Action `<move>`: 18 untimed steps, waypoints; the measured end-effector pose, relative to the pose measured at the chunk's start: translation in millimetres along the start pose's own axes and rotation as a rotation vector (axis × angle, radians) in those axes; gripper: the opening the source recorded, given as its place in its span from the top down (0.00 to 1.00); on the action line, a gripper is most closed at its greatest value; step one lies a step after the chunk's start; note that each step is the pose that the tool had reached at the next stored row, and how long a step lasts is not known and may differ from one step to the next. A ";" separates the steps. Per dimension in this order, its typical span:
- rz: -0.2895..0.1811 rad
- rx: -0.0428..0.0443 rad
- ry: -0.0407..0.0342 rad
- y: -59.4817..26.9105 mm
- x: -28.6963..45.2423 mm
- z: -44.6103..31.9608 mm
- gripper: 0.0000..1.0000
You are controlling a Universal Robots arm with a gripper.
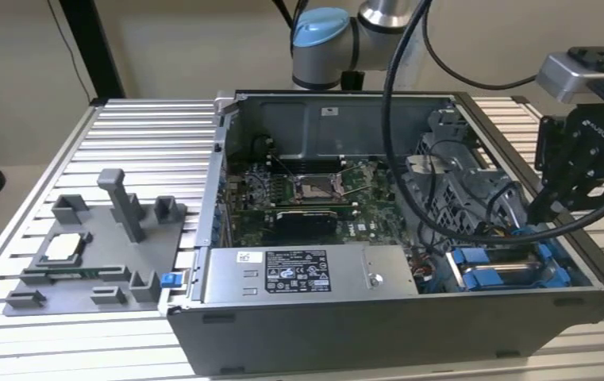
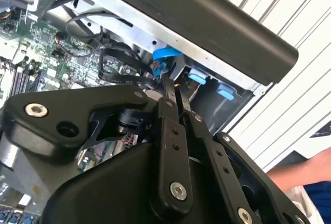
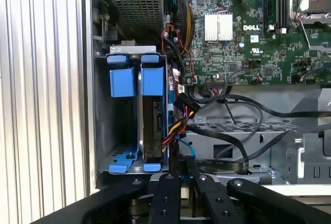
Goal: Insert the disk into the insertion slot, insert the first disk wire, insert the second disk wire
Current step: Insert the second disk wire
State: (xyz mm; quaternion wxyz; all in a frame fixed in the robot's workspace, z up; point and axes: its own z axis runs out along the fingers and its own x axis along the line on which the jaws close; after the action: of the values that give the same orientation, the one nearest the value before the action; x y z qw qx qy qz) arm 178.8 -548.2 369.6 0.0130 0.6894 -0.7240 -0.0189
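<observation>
Case: open computer case (image 1: 386, 337) on the slatted desk (image 1: 143, 131), holding a motherboard (image 3: 258, 43), a power supply (image 1: 296, 274) (white sticker up) and the drive bay.
Insertion slot: grey bay (image 3: 102, 131) with blue tabs, in the case's corner at the exterior view's right.
Disk: the disk (image 3: 151, 125) stands on edge in the bay's compartment nearer the motherboard, with coloured wires (image 3: 178, 113) just beside it.
Hand: the hand (image 3: 182, 163) is at the bay's edge, fingers (image 3: 166, 193) drawn almost together; whether they pinch a wire I cannot tell.
</observation>
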 end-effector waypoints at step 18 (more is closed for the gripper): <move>-0.002 0.0536 -0.0403 36.4 14.1 1.2 1.00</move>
State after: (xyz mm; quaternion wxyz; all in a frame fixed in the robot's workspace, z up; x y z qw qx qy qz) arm 141.8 -560.5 369.9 -0.0201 0.6896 -0.7238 -0.0134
